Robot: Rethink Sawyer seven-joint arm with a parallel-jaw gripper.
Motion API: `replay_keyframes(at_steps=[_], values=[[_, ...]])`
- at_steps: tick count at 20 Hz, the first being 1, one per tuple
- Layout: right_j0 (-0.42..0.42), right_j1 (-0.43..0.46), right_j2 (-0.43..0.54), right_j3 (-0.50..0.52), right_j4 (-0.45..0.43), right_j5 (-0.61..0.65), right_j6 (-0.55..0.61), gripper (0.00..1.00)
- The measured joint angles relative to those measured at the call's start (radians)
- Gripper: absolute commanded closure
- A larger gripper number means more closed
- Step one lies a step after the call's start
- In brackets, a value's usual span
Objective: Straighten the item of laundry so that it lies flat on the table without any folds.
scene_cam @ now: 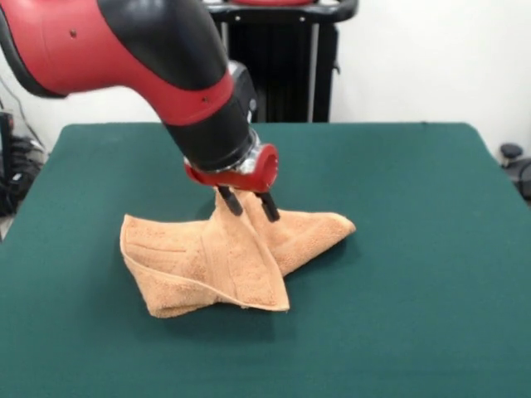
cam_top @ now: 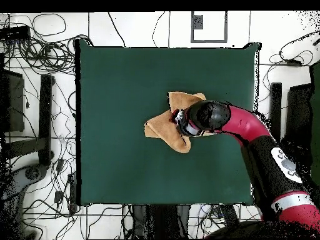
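- Two dark fingers (scene_cam: 267, 206) of the hand (scene_cam: 249, 203) are spread apart at a raised peak of the towel (scene_cam: 207, 265).
- Towel rises tent-like to that peak; lower edges rest on the counter (scene_cam: 415, 274), still folded and layered.
- Overhead: towel (cam_top: 170, 128) sits near counter (cam_top: 112, 156) centre, partly hidden under the arm (cam_top: 250, 128).

My arm (scene_cam: 158, 62) slants down from above, its wrist tilted — my tool (scene_cam: 249, 205) points downward, its two dark fingers (scene_cam: 270, 207) spread wide apart at a raised peak of towel (scene_cam: 207, 265).
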Motion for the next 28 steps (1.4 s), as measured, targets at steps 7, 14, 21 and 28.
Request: replay_keyframes(at_steps=[7,14,21,28], values=[[0.008,0.076,0.000,-0.023,-0.077,-0.048,0.000,0.00],[0.027,0.073,-0.008,-0.029,-0.098,-0.054,0.000,0.00],[0.069,0.055,-0.034,-0.031,-0.137,-0.064,0.000,0.00],[0.145,0.025,-0.091,-0.031,-0.186,-0.095,0.000,0.00]])
